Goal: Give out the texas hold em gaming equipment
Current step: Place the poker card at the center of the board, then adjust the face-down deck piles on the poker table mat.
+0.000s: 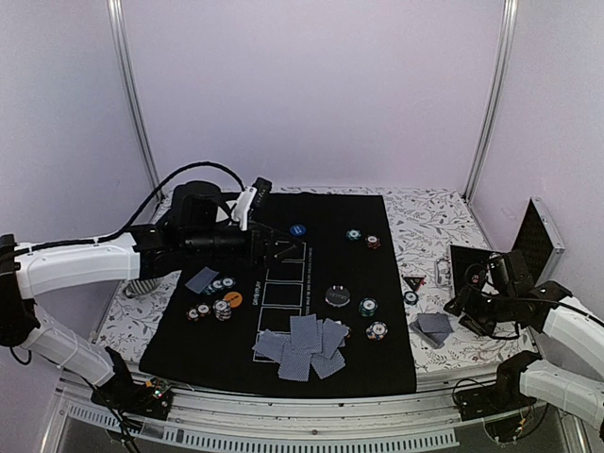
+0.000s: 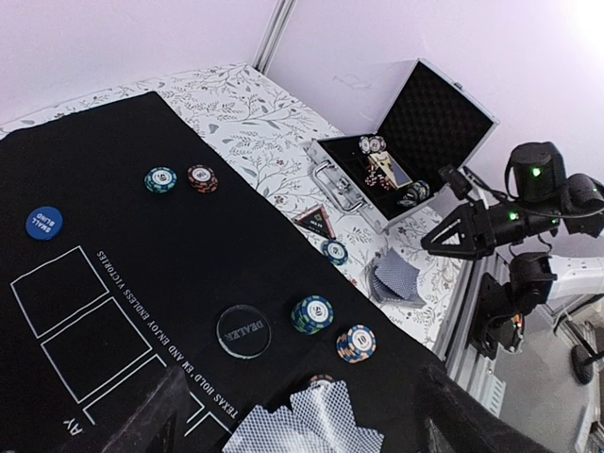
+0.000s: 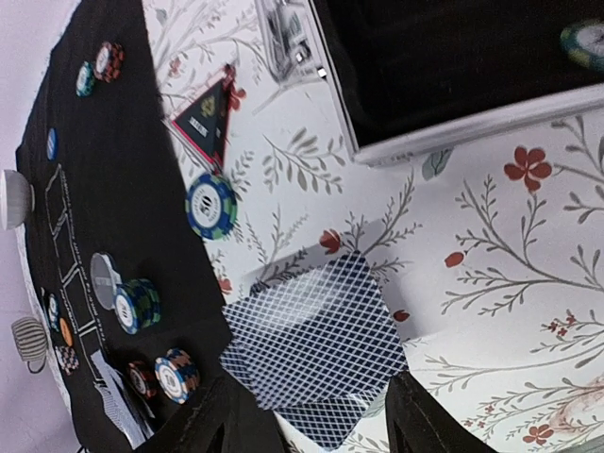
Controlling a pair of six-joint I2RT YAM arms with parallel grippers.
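Note:
My right gripper (image 3: 316, 396) is open, its fingers either side of a small stack of grey-blue-backed cards (image 3: 316, 340) lying on the floral cloth right of the mat (image 1: 283, 368). A teal chip (image 3: 210, 206) and the black-red triangle (image 3: 203, 123) lie just beyond the stack. My left gripper (image 2: 307, 401) hangs open and empty over the mat. Below it are a fanned card spread (image 2: 302, 429), the dealer disc (image 2: 243, 330), a teal chip stack (image 2: 312, 314) and an orange-blue stack (image 2: 356, 343). A blue disc (image 2: 43, 223) and two chip stacks (image 2: 179, 178) lie farther up the mat.
An open metal case (image 2: 415, 142) holding more chips stands on the cloth at the right. A second group of chips, an orange disc (image 1: 234, 299) and a card (image 1: 201, 279) sit at the mat's left edge. The left arm (image 1: 189, 245) reaches across the mat's upper left.

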